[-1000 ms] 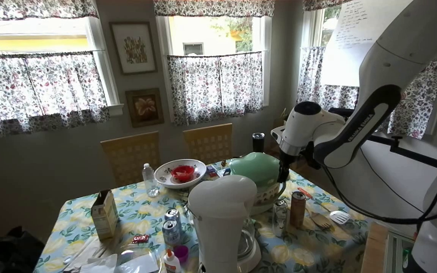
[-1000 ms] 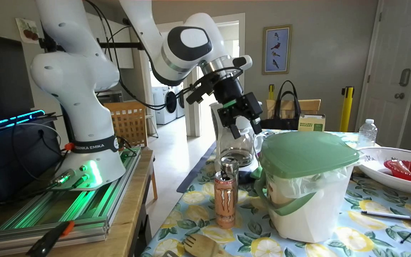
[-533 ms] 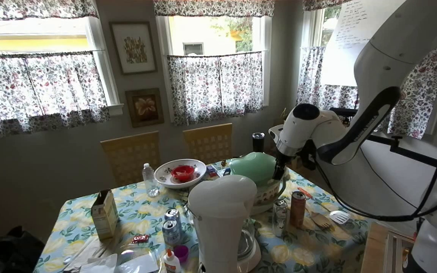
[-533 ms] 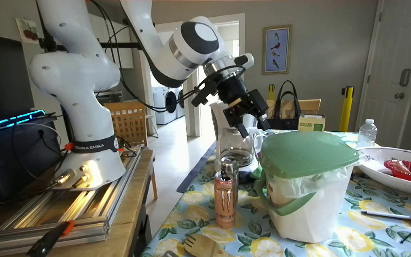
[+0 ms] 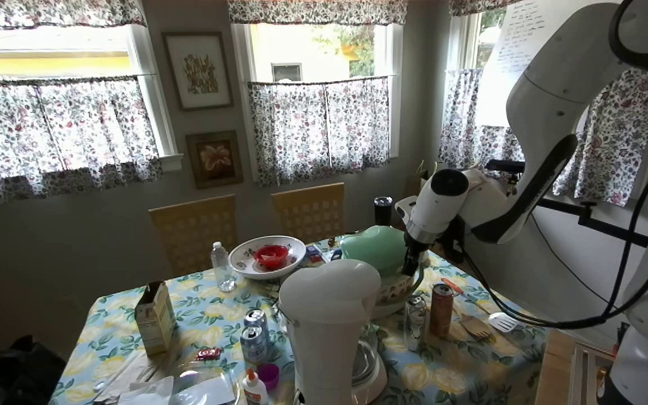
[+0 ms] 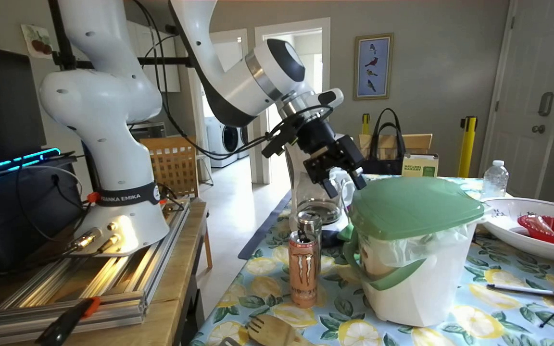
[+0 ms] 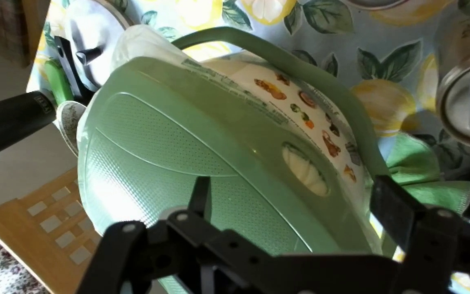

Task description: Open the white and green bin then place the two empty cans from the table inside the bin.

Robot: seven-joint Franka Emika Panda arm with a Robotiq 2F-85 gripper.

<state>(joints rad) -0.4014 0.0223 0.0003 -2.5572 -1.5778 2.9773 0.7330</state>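
The pincer (image 7: 291, 188) is empty, 2 fingers (image 7: 394, 208) spread wide near the lid (image 7: 157, 159) on the white and green bin (image 6: 416, 288). Best slip 1 finger under the lid's edge and lift slowly, so the bag (image 6: 421, 249) shouldn't snag and the bin shouldn't tip. The orange can (image 6: 303, 276) and silver can (image 5: 415, 325) stand beside it

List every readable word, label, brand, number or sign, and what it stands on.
"YETI": black tumbler
"RANKA EMIKA", first letter unclear: arm's base band
"BAKERY", line above blurred: box
Too small or blurred to read: handwritten sheet, bin label, orange can, silver can, blue cans, red packet, glue bottle.
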